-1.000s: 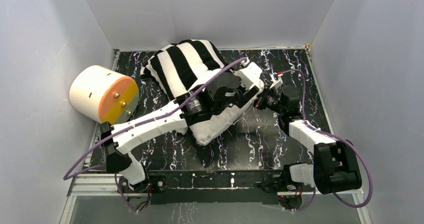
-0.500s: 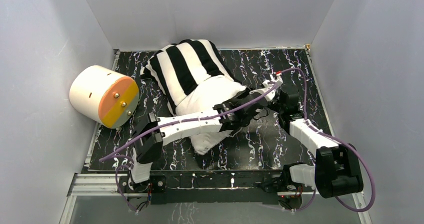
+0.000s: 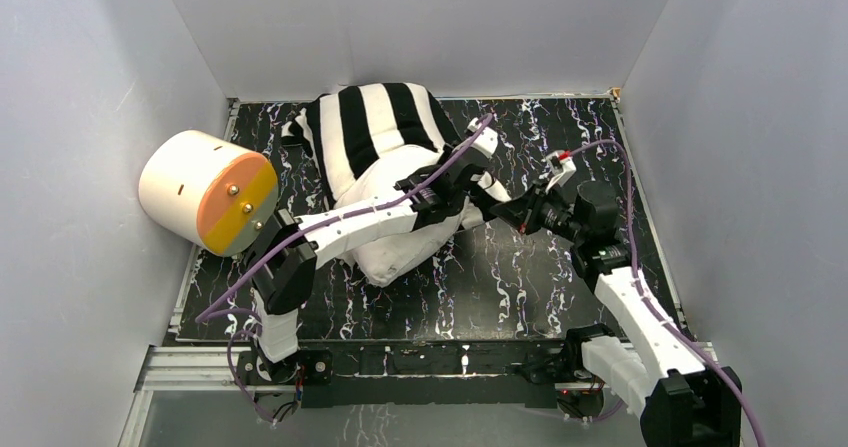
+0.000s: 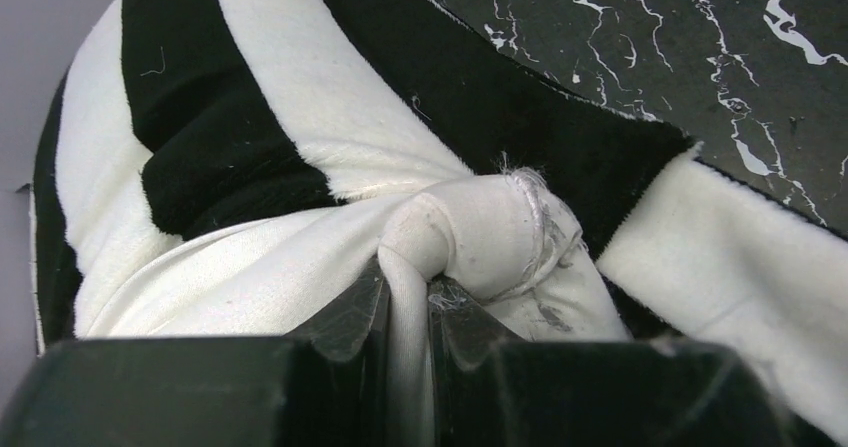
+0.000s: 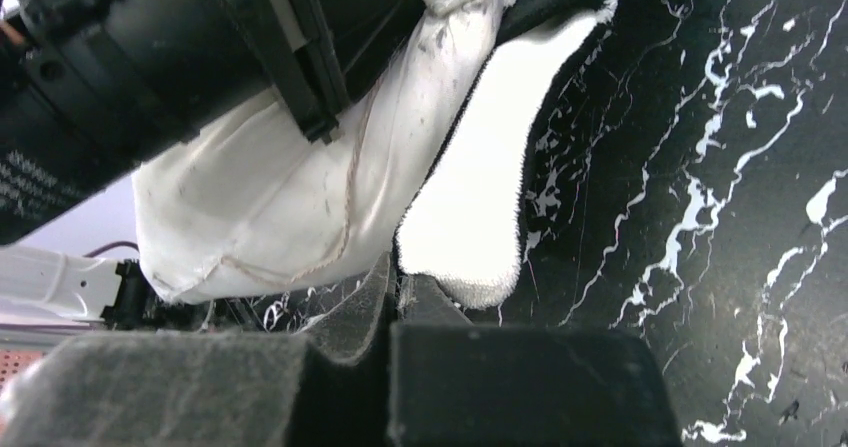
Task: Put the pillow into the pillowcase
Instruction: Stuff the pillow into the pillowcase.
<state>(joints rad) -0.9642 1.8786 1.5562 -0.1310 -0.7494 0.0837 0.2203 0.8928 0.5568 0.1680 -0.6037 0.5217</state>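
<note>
Your left claw (image 4: 408, 299) is pinched tight on a bunched corner of the pillow (image 4: 470, 235). Your right claw (image 5: 397, 285) is closed on the pillowcase (image 5: 470, 207) hem just beside it. The pillow lies mid-worktop (image 3: 520, 287), far end inside the pillowcase, near end bare.
</note>
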